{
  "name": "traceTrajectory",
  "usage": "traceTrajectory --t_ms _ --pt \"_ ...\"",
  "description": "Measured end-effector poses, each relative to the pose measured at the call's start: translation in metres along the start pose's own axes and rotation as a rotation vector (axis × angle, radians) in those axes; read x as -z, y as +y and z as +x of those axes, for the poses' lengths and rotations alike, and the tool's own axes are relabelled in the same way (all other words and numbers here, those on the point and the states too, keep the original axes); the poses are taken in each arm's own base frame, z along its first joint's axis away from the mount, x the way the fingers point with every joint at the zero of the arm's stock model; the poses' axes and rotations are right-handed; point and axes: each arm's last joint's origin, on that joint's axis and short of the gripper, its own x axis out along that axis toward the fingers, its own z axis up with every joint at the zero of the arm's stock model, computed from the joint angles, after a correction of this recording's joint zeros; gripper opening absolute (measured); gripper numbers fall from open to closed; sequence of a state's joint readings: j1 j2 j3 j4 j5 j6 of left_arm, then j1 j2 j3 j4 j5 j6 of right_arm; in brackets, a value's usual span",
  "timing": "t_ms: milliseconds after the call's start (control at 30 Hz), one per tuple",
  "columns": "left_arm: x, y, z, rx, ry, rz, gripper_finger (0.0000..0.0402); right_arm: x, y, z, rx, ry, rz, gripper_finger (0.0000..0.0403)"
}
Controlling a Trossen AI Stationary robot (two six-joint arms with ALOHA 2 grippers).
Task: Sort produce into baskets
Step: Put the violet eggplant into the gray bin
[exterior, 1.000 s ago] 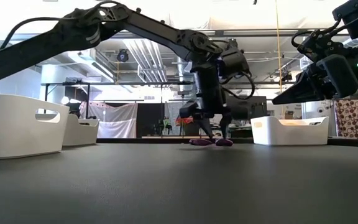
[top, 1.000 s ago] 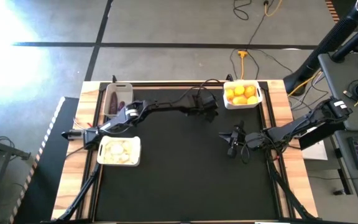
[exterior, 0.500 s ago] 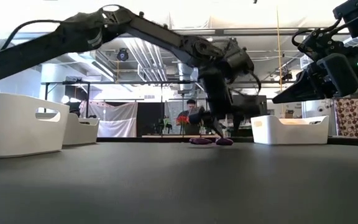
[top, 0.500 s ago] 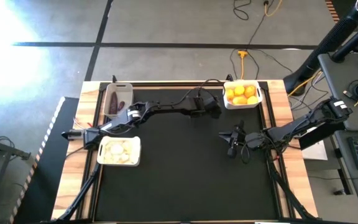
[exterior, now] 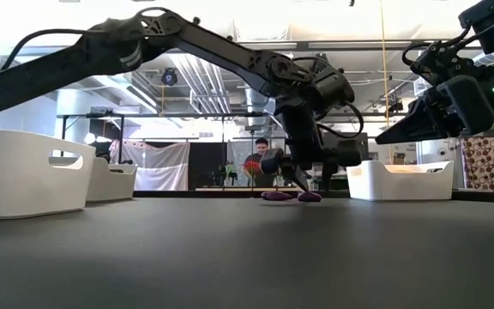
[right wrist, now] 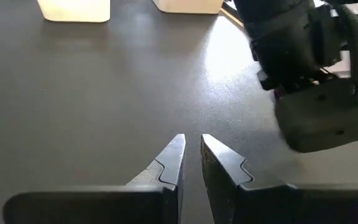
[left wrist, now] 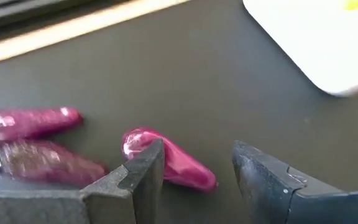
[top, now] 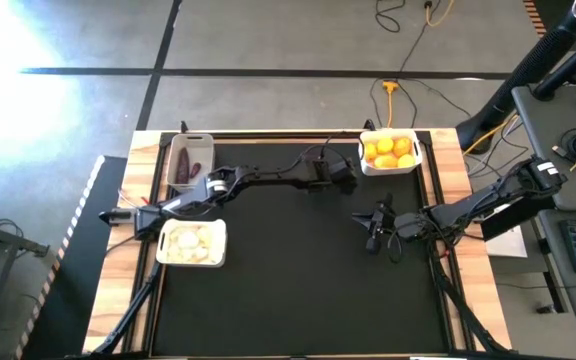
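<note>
L gripper hangs low over the desk near the far edge, just beside the citrus bin; jaws apart, nothing gripped. An eggplant lies on the mat at the jaws, one side partly hidden behind a finger, long axis flat on the desk and running slantwise across the gap, rounded end toward that finger. Two more eggplants lie just beside it, side by side, roughly parallel to each other, both flat.

R gripper waits mid-desk on the right, raised, jaws all but closed, empty.

Bins: white bin w/ garlic at near left; narrow grey bin at far left w/ two eggplants inside, long axes along the bin; white bin w/ citrus at far right.
</note>
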State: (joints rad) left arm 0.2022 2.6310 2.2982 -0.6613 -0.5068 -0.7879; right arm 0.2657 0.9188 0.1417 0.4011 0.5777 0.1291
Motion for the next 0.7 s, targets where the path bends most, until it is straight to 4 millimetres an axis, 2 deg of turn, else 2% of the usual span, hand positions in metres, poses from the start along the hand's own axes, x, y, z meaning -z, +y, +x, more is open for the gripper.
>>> traceTrajectory --t_ms 300,433,567,700 --pt "0.026 -0.029 -0.041 0.064 0.058 0.088 0.0174 0.0 0.0 0.0 0.0 0.001 -0.002 0.0043" --pt "0.031 -0.04 -0.061 0.03 -0.007 0.141 0.0174 -0.001 0.001 0.0 -0.017 -0.004 0.003 0.0043" --pt "0.035 -0.041 -0.07 -0.042 -0.058 0.124 0.0174 -0.001 0.001 0.0 -0.022 -0.005 0.005 0.0043" --pt "0.036 -0.039 -0.066 -0.039 -0.035 0.088 0.0174 0.0 0.0 0.0 -0.01 -0.003 0.003 0.0043"
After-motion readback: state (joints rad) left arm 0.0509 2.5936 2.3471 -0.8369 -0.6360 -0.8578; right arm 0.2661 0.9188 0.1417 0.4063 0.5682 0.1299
